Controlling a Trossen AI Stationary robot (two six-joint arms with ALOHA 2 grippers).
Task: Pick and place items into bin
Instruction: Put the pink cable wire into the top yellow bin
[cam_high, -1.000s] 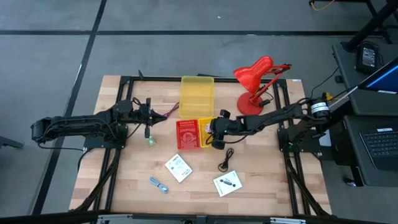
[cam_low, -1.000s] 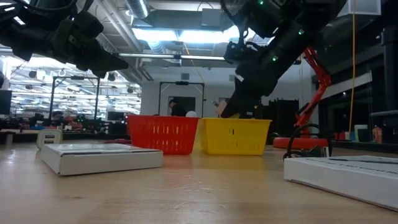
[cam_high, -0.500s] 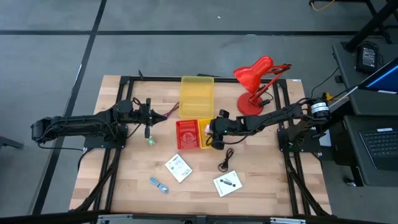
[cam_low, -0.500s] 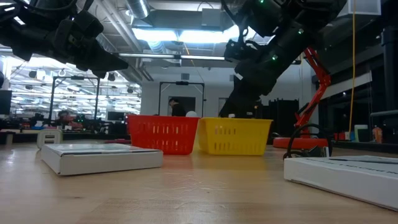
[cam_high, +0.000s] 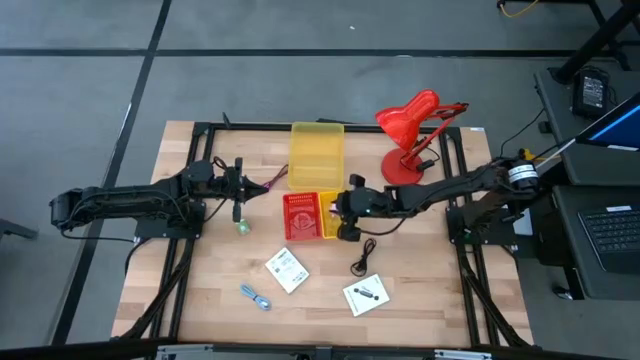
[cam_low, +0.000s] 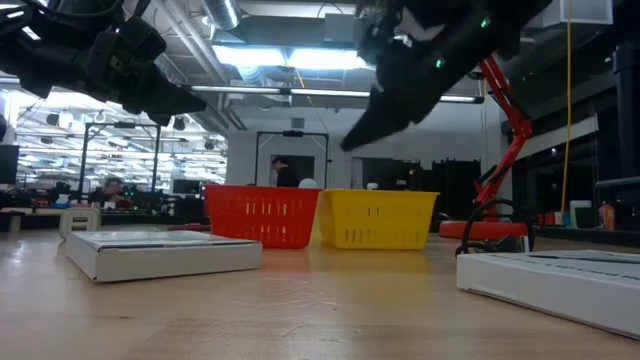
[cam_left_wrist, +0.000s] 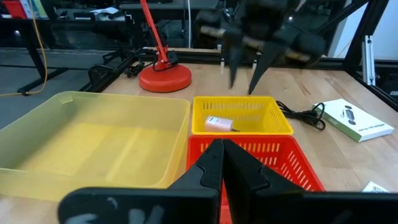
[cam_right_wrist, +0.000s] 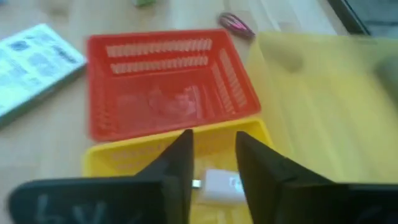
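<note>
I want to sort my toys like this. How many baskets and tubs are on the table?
3. A big pale yellow tub sits near the table's far edge. A small red basket and a small yellow basket stand side by side just in front of it.

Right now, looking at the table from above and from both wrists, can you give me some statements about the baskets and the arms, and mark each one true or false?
1. A small white object lies in the small yellow slotted basket. True.
2. The red slotted basket holds the black cable. False: the black cable lies on the wooden table.
3. The right gripper hangs over the yellow basket, fingers apart. True.
4. The left gripper holds a white printed packet. False: its fingers are shut on nothing.
5. The red desk lamp stands inside the large translucent yellow bin. False: it stands beside it.
</note>
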